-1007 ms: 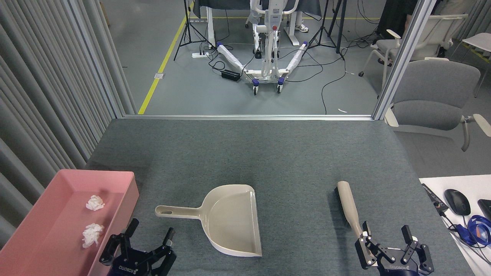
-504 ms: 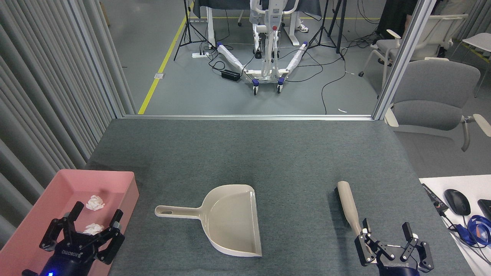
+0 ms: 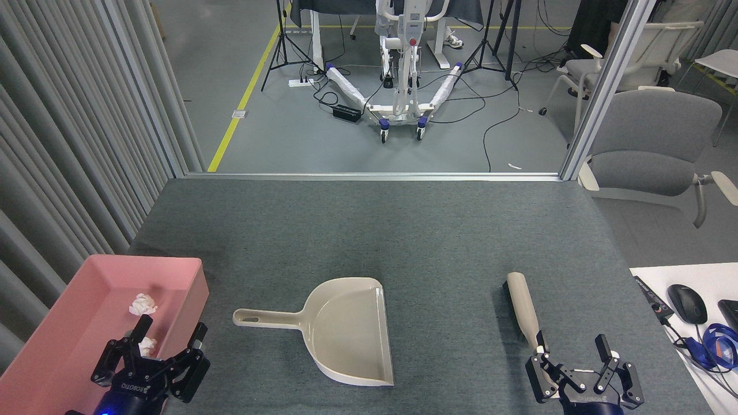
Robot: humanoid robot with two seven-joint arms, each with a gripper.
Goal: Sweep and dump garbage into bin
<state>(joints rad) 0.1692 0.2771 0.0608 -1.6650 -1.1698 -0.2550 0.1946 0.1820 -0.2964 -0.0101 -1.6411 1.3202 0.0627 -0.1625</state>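
Note:
The pink bin [image 3: 193, 271] stands at the table's front left. Two white garbage wads lie inside it: one [image 3: 142, 304] in plain view, the other [image 3: 147, 345] partly hidden behind my left gripper [image 3: 169, 336]. That gripper is open with nothing in it, hovering over the bin's near right wall. A beige dustpan [image 3: 346, 331] lies flat mid-table, handle pointing left. A beige-handled brush [image 3: 523, 305] lies to its right. My right gripper [image 3: 572, 349] is open and holds nothing, just in front of the brush handle's near end.
A white side table [image 3: 706, 276] at the right holds a black mouse [image 3: 687, 304] and cables. A grey chair [image 3: 651, 147] stands beyond the table's right edge. Grey slatted panels [image 3: 69, 144] line the left side.
My left gripper swung left over the bin, then came back right towards its near wall. My right gripper stayed about where it was. Dustpan, brush and wads stayed put.

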